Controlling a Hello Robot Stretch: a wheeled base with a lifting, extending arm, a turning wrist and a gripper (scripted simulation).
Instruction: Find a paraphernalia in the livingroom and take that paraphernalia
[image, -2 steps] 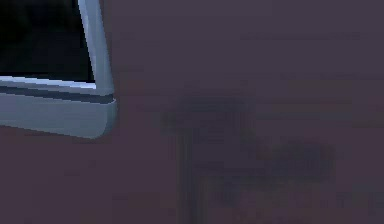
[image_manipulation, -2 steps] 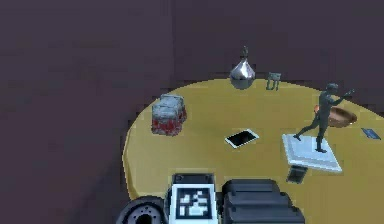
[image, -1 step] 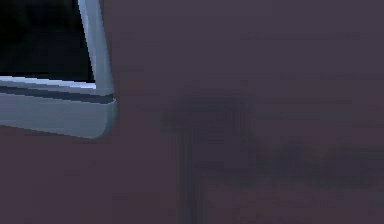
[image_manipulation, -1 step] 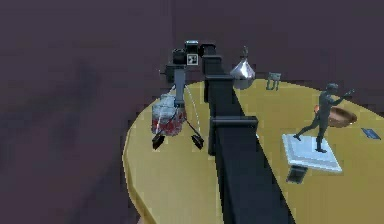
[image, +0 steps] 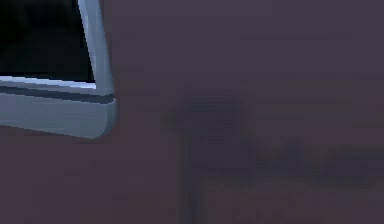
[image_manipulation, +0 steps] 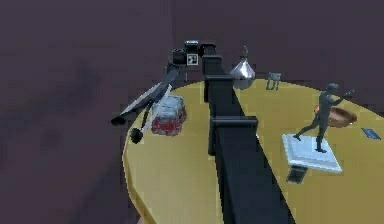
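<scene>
A round yellow table carries several small things. My arm's dark bar crosses it up to the white marked squares. Left of them the gripper reaches down over the table's left part. By its fingers lies a clear boxy thing with red inside and one long grey-and-dark finger sticks out past the table's edge. With this thing on the table at the gripper's far end, I cannot tell whether it holds anything.
A dark figure statue on a white base stands on the table's right, with a brown bowl behind it. A silver cone stands at the far edge. A grey-framed black screen fills the forward view's upper left, against a dark wall.
</scene>
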